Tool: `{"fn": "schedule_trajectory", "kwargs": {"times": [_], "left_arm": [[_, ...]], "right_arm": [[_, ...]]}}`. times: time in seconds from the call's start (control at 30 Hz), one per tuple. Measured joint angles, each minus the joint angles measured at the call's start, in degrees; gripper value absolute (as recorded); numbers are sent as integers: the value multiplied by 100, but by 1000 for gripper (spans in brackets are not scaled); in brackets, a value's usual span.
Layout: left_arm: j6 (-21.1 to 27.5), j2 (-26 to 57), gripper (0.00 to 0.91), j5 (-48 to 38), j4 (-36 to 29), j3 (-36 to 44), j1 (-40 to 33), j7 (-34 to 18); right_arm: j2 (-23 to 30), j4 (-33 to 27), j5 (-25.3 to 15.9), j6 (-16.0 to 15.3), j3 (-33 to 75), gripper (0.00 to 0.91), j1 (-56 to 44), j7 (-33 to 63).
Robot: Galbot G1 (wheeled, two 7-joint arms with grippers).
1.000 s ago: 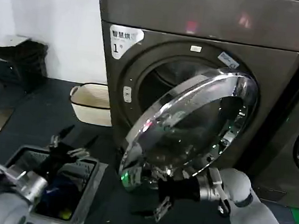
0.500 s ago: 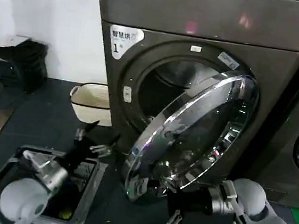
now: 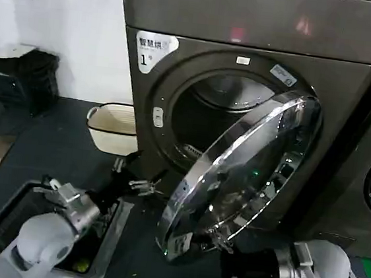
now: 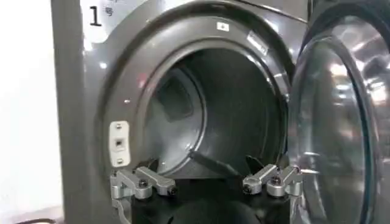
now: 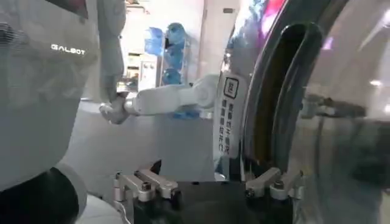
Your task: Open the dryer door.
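- The grey dryer point(image 3: 257, 87) with the white "1" sticker point(image 3: 154, 48) is standing with its drum mouth point(image 3: 223, 126) exposed.
- The dryer door point(image 3: 241, 178) is hanging swung well out from the opening, hinged on the robot's right side, its chrome rim point(image 3: 198, 173) tilting toward the floor; the left wrist view is showing it point(image 4: 341, 109) beside the open drum.
- A dark bin point(image 3: 4, 226) is sitting on the floor at the robot's left, and a cream basket point(image 3: 112, 128) is resting beside the machine.
- The right gripper point(image 3: 223, 252) is reaching under the door's lower edge, its fingers point(image 5: 268, 182) spread apart and gripping nothing, one just beside the rim.
- The left gripper point(image 3: 135, 173) is hovering in front of the drum's lower left, fingers point(image 4: 143, 182) splayed wide and empty.
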Motion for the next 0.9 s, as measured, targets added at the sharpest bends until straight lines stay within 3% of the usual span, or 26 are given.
{"fn": "schedule_trajectory", "kwargs": {"times": [0.57,0.9], "left_arm": [[102,-11,907,-69,-3,749,-405,22],[130,22,907,-99,5,1201,-619,160]], "right_arm": [[183,-486,132,135,1610,907,-635,-31],[432,-673,9,194,2865,907,-1028,-130]]}}
